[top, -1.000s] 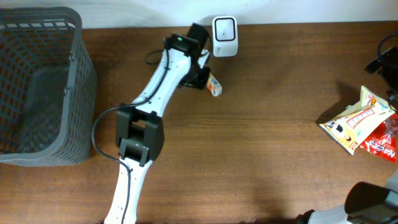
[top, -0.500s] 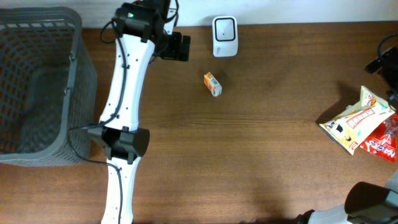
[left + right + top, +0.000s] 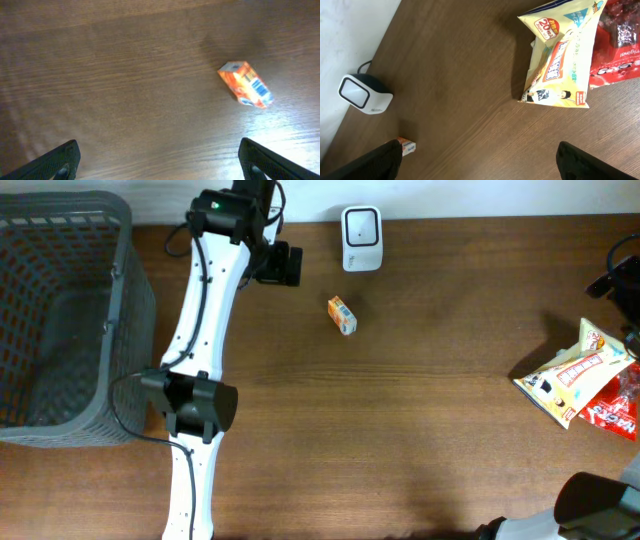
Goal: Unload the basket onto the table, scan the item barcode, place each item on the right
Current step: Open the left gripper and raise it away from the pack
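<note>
two robot arms stand at a brown wooden table (image 3: 420, 430). the left gripper (image 3: 287, 265) is up by the back edge of the table. its two black fingers (image 3: 60, 161) stand wide apart, and there is nothing between them but bare wood. the small orange box (image 3: 246, 85) is the thing to be scanned. it lies on its side on the table, out in front of the left gripper and off to one side, near it but not touching it. one face of the box has blue and white marks, but i cannot make out a barcode on it. the white scanner (image 3: 361, 225) stands at the back edge, on the same side of the left gripper as the box. it is near the box and touches neither the box nor the gripper. a grey basket (image 3: 60, 310) sits on the other side of the left gripper, well apart from it. the right gripper (image 3: 480, 162) is far from the box, and its fingers are wide apart too, holding nothing. a cream snack bag (image 3: 560, 60) lies in front of the right gripper, and a red snack bag (image 3: 620, 45) lies right against the cream one.
</note>
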Controlling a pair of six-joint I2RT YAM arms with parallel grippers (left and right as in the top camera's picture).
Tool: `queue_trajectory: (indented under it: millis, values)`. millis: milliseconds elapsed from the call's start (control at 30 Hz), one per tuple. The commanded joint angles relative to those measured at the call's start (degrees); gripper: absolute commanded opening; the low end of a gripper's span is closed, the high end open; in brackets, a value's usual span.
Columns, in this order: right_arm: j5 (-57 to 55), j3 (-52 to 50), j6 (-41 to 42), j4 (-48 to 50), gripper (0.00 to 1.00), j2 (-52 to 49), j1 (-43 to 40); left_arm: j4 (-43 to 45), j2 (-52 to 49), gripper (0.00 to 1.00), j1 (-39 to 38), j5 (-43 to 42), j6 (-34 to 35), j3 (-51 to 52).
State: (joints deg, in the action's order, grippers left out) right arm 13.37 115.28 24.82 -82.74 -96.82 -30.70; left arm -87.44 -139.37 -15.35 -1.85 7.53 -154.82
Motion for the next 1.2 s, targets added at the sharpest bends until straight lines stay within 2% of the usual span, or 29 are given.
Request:
queue_trajectory:
  millis: [0,100,133,200,333,433,567,800,1167]
  values:
    - [-0.5,0.0,-0.6,0.0,0.98,-0.1,0.3,3.6,1.0,0.9,-0.1,0.4,0.6,6.3]
    - [-0.5,0.0,-0.6,0.0,0.98,-0.1,0.3,7.9,1.0,0.72,-0.1,0.4,0.6,12.0]
    - [-0.5,0.0,-0.6,0.0,0.98,-0.1,0.3,10.3,1.0,0.59,-0.1,0.4,0.6,15.1]
    - [-0.5,0.0,-0.6,0.0,0.98,-0.1,0.3,13.0,1.0,0.41,-0.1,0.4,0.6,18.9]
    - [-0.5,0.0,-0.6,0.0,0.98,-0.1,0.3,17.4,1.0,0.24,-0.1,0.9,0.7,25.5]
    - [-0.5,0.0,-0.6,0.0,0.99,-0.1,0.3,19.1,1.0,0.2,-0.1,5.6,3.5,28.5]
    - [-0.5,0.0,-0.6,0.0,0.98,-0.1,0.3,19.3,1.0,0.2,-0.1,12.7,5.1,29.2]
    - [-0.5,0.0,-0.6,0.0,0.98,-0.1,0.3,19.5,1.0,0.24,-0.1,9.6,6.0,29.2]
    - [-0.5,0.0,-0.6,0.0,0.98,-0.1,0.3,20.2,1.0,0.2,-0.2,7.3,7.6,29.2]
